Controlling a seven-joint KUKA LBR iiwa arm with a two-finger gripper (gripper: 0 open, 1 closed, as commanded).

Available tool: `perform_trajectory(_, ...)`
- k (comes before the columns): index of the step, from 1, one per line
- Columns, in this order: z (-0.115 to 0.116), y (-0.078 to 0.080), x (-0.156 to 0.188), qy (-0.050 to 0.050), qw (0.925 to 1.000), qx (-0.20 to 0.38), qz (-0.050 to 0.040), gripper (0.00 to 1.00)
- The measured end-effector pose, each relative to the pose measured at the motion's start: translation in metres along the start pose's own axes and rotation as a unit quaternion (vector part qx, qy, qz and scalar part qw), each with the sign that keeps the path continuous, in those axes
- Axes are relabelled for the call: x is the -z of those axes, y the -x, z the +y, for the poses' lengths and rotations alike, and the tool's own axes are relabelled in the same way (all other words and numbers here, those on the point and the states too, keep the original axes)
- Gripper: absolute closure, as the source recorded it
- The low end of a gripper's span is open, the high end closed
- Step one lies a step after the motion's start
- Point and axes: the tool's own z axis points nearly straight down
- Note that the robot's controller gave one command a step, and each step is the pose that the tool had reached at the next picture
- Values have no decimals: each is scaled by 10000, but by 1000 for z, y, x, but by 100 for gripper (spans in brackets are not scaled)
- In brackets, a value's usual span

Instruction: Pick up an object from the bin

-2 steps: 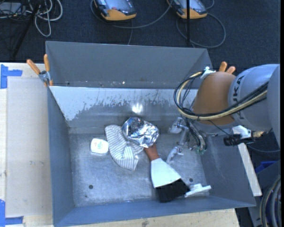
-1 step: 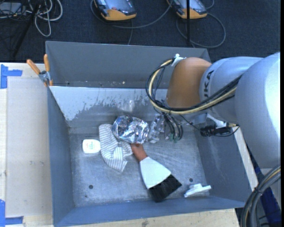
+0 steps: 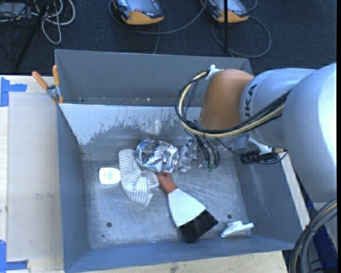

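My gripper (image 3: 189,153) is low in the middle of the bin, under the orange wrist cover. It sits right against the right side of a crumpled ball of silver foil (image 3: 153,154). Just below it starts a hand brush (image 3: 185,207) with a brown handle, a white body and black bristles, pointing toward the front right. A striped grey-and-white cloth (image 3: 133,180) lies bunched to the left of the brush, partly under the foil.
A small white rounded tag (image 3: 109,176) lies left of the cloth. A small white plastic piece (image 3: 237,228) rests near the front right corner. The arm comes in over the right wall, with cables looped around the wrist.
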Motion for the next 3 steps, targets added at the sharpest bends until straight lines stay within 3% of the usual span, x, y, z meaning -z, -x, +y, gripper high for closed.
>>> perform_trajectory(1, 7, -6, 5, -23, 9998, 182, 7, 100)
perform_trajectory(2, 14, -12, 40, -8, 9980, 629, 14, 100)
perform_trajectory(3, 38, -23, 40, -18, 9967, -811, -12, 100)
